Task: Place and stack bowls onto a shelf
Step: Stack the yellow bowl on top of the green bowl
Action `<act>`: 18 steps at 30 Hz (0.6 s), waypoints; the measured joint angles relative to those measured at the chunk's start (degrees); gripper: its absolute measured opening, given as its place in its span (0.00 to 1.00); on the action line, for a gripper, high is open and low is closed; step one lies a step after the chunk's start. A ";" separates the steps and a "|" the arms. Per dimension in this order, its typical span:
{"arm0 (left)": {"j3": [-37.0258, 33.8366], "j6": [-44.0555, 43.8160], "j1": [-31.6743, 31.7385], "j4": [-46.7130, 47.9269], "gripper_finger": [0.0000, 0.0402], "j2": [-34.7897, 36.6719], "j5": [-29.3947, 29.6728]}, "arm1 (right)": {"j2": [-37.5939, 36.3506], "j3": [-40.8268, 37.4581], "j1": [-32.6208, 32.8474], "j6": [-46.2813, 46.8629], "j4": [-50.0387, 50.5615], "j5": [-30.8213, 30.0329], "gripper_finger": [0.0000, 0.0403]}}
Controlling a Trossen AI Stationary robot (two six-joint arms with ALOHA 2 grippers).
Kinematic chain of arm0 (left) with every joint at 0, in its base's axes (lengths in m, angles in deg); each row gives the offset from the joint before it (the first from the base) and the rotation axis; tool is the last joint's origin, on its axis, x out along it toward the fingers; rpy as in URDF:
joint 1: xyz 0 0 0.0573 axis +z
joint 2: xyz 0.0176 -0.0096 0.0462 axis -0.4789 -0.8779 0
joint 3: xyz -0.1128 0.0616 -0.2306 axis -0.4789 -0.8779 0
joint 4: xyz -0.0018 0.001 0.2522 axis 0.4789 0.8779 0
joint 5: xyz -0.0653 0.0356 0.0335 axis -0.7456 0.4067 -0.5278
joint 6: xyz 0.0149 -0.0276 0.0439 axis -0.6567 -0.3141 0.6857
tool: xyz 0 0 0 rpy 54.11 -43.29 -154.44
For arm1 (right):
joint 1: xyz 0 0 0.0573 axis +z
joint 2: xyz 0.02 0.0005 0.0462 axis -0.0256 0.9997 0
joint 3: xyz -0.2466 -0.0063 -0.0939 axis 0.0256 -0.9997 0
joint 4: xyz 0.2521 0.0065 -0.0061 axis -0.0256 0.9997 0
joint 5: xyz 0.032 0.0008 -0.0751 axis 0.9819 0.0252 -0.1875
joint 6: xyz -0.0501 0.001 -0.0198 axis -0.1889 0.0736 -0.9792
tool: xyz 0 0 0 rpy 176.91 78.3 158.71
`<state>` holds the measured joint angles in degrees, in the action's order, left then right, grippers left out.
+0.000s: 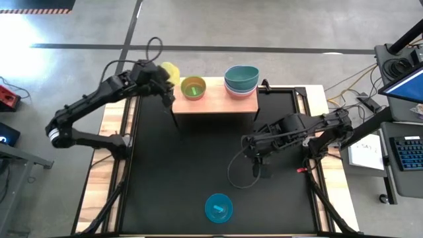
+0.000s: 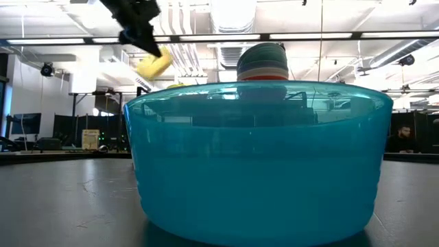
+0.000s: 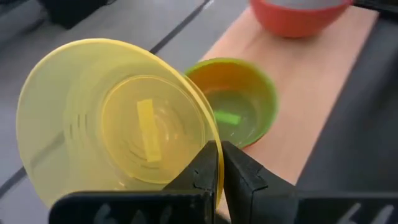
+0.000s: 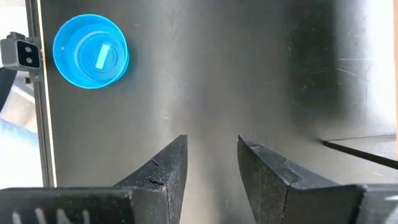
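The left tool is clenched on the rim of the yellow bowl, holding it tipped on edge in the air just off the left end of the shelf. In the left wrist view the fingers pinch that rim, and the green bowl lies directly beyond it, upright on the pale top. That is the relation the next move likely turns on: the green bowl sits a little to the right of the yellow bowl, near the shelf's left end, so the yellow one would need to travel right and tip level before it can nest there or set down beside it. Little bare top is left at that end, so the fit looks tight. Further right stands a stack with a teal bowl on top and a red one at its base, well clear of the path. The left arm is far the nearer to this work. The right tool hangs released over the bare black worktop in front of the shelf. The blue bowl waits alone at the near edge, nearer the right arm.
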<state>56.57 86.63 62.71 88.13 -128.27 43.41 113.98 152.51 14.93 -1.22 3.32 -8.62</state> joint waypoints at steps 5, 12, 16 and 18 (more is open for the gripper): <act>3.33 2.41 -3.04 -0.67 0.00 -5.62 0.85 | 0.37 -1.01 1.26 1.21 -0.10 0.01 0.32; 2.50 2.71 -4.05 -7.17 0.00 -8.21 1.02 | 0.37 -3.89 4.92 3.75 -0.20 0.00 0.32; 1.93 3.37 -4.99 -7.52 0.00 -9.59 -0.71 | 0.37 -6.12 6.90 4.52 -0.64 0.02 0.32; 1.93 3.92 -5.31 -7.58 0.00 -10.16 -0.54 | 0.37 -7.16 7.67 4.61 -0.63 0.01 0.32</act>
<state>58.51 90.55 57.39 80.55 -138.43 42.86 114.35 145.35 22.60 3.39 2.69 -8.61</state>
